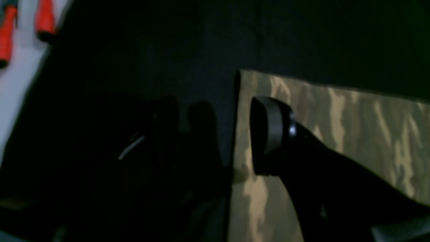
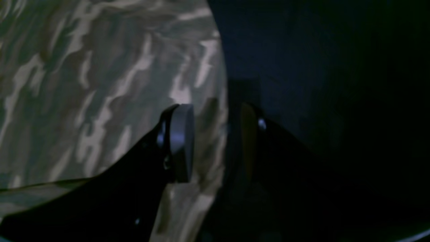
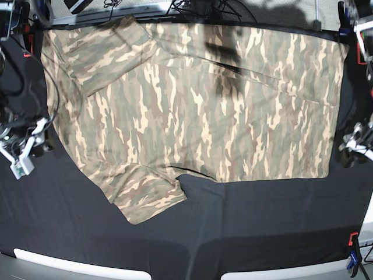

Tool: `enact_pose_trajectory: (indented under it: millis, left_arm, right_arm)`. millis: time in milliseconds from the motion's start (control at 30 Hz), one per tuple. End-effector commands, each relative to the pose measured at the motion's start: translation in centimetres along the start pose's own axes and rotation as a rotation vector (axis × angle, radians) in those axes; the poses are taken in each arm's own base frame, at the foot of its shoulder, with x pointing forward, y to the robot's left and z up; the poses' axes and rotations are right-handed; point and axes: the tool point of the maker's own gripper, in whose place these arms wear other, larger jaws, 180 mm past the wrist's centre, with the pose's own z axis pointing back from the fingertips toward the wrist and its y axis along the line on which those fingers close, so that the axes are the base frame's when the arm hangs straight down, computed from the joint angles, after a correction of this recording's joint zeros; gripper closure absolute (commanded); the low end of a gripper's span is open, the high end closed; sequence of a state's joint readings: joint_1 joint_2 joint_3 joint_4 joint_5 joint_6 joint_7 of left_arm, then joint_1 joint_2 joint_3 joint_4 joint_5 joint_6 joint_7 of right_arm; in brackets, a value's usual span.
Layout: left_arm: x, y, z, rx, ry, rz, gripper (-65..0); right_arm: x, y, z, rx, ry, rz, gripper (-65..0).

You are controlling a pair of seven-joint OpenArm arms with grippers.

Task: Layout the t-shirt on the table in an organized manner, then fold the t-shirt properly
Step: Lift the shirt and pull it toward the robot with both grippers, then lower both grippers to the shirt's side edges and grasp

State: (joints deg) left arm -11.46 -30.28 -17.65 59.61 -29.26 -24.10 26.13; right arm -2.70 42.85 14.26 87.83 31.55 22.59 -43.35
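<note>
Shirt (image 3: 198,111) lies spread flat on the table (image 3: 262,221), long axis left-right in base view, hem on that view's right, collar end on its left. Left gripper (image 1: 215,137) sits at the hem edge, jaws apart, one finger (image 1: 268,134) over the cloth, the other off it on black. Right gripper (image 2: 215,141) straddles the opposite edge the same way, jaws apart, nothing pinched. Each arm is already at its own end; next grab looks like a short close-in on the edge.
</note>
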Motion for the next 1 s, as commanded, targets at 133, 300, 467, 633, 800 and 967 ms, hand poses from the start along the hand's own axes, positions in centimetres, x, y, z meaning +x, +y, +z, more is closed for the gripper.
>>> enact_pose_trajectory:
  millis: [133,300,467,633,800,967]
  left_arm:
    - [0.9,-0.2,-3.0,0.001,0.054,-0.045,-31.8]
    - [0.3,-0.8,-4.7,-0.007,0.116,-0.041,-31.8]
    - [0.2,-0.8,-4.9,-0.006,0.125,-0.038,-31.8]
    - [-0.5,-1.0,-5.2,0.007,0.151,-0.095,-31.8]
    - [-2.1,-2.8,-5.9,-0.010,0.187,-0.142,-31.7]
    - [-2.7,-4.2,-6.3,-0.033,0.195,-0.129,-31.7]
  right_arm:
    - [2.4,-1.4,0.4,0.004,-0.046,-0.002,-22.6]
    - [2.4,-1.4,0.4,0.004,-0.042,-0.001,-22.6]
    - [2.4,-1.4,0.4,0.004,-0.043,-0.002,-22.6]
    - [2.5,-0.9,0.4,0.032,-0.051,-0.025,-22.6]
    - [2.7,-0.2,0.5,0.072,-0.060,-0.025,-22.6]
    - [2.5,-0.2,0.5,0.072,-0.048,-0.025,-22.6]
